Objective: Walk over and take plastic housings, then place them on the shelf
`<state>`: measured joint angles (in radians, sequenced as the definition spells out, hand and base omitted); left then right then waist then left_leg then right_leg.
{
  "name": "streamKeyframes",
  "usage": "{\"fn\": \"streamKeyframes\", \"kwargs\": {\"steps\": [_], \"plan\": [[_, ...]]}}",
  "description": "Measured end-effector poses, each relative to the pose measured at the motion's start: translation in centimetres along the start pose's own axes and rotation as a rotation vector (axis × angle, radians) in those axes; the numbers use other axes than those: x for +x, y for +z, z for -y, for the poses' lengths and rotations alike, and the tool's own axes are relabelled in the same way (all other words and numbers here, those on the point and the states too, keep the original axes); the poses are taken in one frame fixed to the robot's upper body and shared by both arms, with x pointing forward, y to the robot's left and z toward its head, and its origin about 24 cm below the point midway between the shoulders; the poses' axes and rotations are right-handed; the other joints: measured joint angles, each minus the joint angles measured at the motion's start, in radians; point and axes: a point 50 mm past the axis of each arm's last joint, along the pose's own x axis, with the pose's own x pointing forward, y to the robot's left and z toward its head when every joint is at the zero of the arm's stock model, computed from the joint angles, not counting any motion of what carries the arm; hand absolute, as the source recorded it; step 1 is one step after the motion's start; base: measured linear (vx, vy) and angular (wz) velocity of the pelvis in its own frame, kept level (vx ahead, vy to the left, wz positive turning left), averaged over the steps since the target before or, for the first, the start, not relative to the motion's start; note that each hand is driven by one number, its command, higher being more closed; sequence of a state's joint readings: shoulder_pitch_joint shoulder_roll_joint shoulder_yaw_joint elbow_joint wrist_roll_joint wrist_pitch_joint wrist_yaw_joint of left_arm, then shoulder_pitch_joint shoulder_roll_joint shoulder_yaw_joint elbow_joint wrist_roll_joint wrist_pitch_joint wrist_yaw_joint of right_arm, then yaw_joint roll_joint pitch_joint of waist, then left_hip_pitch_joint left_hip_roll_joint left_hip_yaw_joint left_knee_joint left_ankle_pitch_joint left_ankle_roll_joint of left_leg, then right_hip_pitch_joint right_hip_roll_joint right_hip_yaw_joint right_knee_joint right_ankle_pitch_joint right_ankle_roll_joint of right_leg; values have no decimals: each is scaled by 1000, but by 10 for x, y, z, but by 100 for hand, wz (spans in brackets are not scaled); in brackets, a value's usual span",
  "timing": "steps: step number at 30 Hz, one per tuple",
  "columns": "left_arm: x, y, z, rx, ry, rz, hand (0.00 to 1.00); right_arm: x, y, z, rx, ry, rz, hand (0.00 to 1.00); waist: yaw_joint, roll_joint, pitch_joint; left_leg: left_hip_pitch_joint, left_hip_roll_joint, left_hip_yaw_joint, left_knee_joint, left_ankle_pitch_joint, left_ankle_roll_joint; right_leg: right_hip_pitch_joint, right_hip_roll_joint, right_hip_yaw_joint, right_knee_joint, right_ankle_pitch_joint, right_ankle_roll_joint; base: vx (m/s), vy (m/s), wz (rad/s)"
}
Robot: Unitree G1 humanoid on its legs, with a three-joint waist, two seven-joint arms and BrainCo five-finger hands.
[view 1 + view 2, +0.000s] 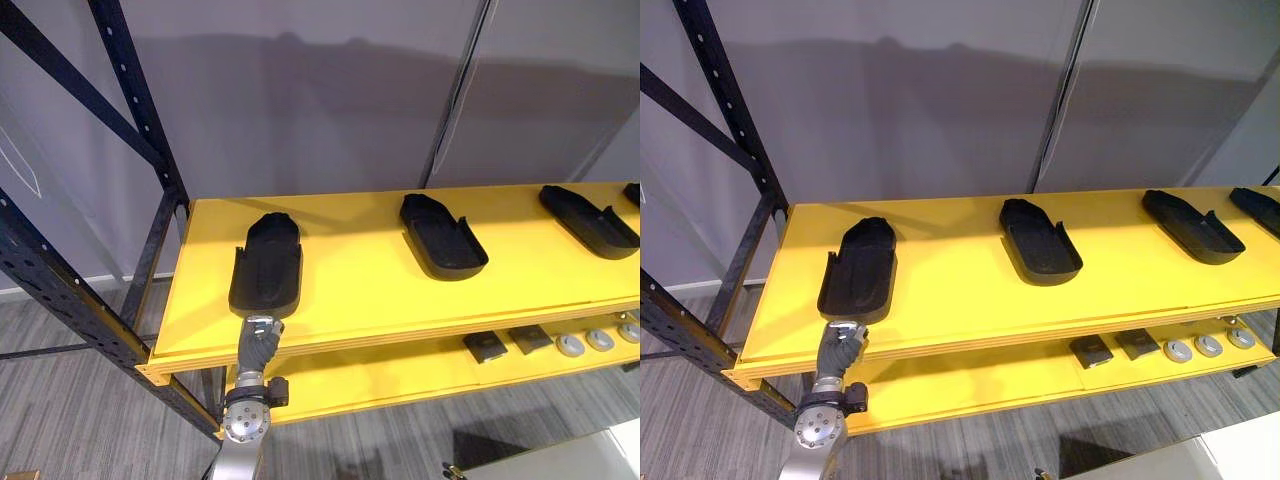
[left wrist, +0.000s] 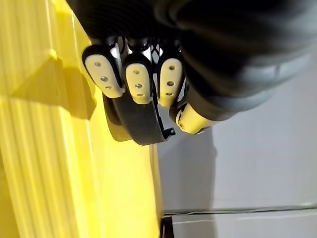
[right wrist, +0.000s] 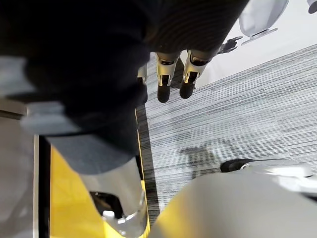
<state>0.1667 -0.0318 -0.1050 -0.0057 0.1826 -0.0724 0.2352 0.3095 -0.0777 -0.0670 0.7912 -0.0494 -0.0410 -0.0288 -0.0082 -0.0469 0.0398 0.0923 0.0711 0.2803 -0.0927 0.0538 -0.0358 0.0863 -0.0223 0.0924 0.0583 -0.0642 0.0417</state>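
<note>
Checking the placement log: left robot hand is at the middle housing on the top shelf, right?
No. The left robot hand is at the leftmost housing on the top shelf, not the middle one; the left eye view shows it.

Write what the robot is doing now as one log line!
step: placing | left hand: at near end of leftmost housing on top shelf | right hand: open over floor

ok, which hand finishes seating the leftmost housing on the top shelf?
Left. The left hand grips the near end of the leftmost housing, which lies on the yellow top shelf; the right hand hangs open over the floor.
</note>
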Motion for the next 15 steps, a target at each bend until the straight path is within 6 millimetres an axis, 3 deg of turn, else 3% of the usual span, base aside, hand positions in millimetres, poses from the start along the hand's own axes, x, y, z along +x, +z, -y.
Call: {"fn": "streamKeyframes", "kwargs": {"steps": [10, 15], "plan": [[24, -8, 9, 74, -30, -35, 100, 1, -1, 0, -1, -1, -8, 0, -4, -1, -4, -1, -5, 13, 0, 1, 2, -12, -3, 10, -17, 5, -7, -15, 3, -3], [39, -8, 3, 116, -16, -35, 100, 6, 4, -1, -22, 5, -14, 0, -25, -1, -4, -2, -4, 18, 0, 0, 0, -10, 1, 15, -25, 10, -14, -6, -3, -2]]}}
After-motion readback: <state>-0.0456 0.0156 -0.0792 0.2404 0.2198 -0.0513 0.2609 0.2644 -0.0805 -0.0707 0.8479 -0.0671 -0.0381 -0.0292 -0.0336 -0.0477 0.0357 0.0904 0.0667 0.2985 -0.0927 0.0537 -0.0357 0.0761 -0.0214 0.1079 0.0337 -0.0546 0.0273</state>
